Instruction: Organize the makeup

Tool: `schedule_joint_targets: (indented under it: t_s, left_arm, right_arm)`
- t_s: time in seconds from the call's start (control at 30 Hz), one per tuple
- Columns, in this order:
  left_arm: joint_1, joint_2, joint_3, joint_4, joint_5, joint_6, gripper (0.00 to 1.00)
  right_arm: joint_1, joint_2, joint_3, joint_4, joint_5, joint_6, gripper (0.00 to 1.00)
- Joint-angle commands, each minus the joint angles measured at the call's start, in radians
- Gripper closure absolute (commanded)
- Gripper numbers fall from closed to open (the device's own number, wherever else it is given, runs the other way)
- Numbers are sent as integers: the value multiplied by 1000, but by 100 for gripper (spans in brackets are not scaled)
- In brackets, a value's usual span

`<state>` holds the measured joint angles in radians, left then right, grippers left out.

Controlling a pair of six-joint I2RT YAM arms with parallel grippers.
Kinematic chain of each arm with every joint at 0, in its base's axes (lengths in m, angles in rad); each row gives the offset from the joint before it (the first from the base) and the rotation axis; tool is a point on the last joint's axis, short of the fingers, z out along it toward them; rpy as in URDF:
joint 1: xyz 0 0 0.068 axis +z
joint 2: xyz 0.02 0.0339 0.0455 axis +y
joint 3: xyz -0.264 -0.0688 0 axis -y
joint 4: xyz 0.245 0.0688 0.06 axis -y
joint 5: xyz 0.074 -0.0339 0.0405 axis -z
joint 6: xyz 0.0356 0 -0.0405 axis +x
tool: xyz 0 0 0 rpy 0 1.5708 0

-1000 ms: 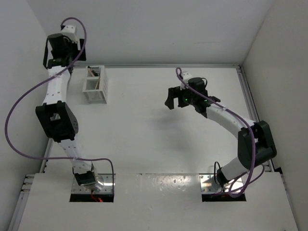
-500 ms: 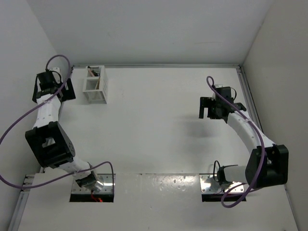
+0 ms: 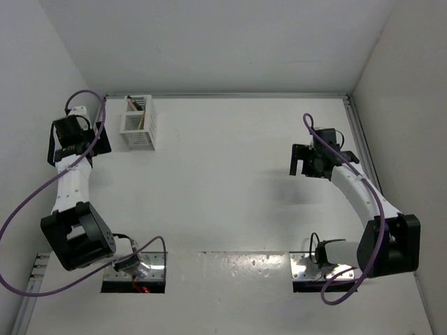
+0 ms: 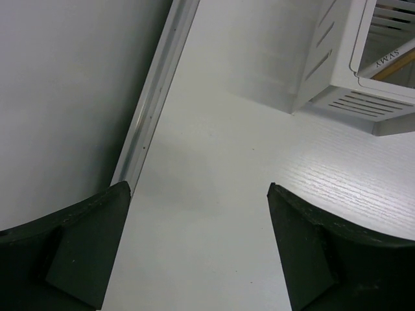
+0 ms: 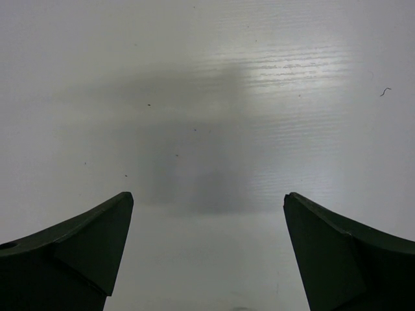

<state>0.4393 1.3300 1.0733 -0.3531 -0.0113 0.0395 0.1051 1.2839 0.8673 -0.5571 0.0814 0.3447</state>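
The makeup stands as thin sticks inside the white slatted holder at the back left of the table. In the left wrist view a tan stick and a white lettered stick show through the top of the holder. My left gripper hangs left of the holder, open, with nothing but bare table between its fingers. My right gripper hovers over the right half of the table, open and holding nothing.
A metal rail runs along the table's left edge, close under my left gripper, with the grey wall beside it. Another rail borders the right edge. The white table stretches between the two arms.
My left arm has swung down from behind the holder to its left side, and its jaws widened a little. My right arm has pulled back from the table's middle toward the right.
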Motion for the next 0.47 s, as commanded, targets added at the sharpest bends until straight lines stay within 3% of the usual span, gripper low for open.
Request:
schedule_joint_targets:
  t_s: [0.0,0.43]
  left_arm:
    - [10,-14,-16,26,37,-16,7]
    - [19,-23,-26,26,65,-26,7]
  right_arm:
    - [1,-50,-19,-10,-11,22,0]
    - [1,-86,-66,80,-43,22,0]
